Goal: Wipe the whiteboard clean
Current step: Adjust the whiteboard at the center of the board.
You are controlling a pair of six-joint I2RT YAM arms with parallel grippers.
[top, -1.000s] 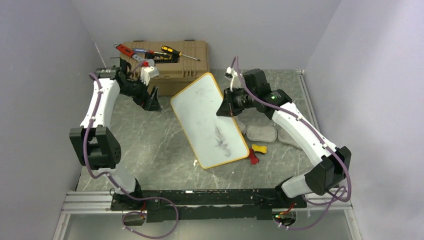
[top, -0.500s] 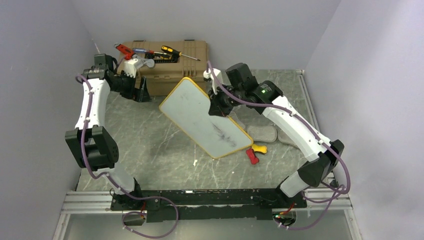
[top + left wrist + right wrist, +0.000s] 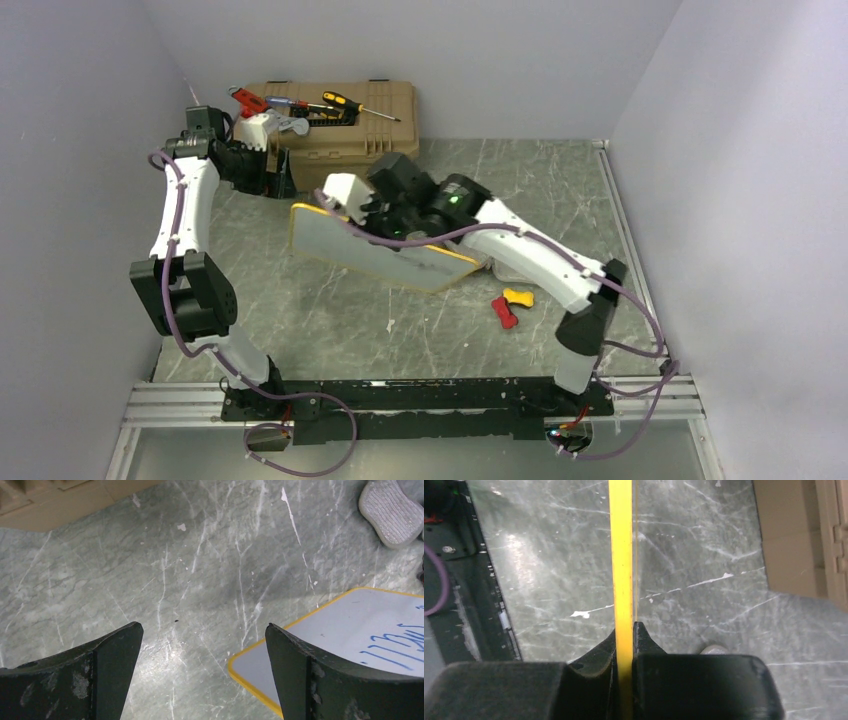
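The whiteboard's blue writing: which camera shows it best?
Left wrist view: the blue writing on the whiteboard faces that camera. The top view shows the tilted board, no writing; the right wrist view shows only its yellow edge, clamped in the right gripper.

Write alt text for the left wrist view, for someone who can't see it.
The left gripper, its two dark fingers wide open and empty, hangs above a grey marbled table. At lower right is a corner of the yellow-framed whiteboard with blue handwriting; a grey ribbed pad lies top right, a tan case edge top left.
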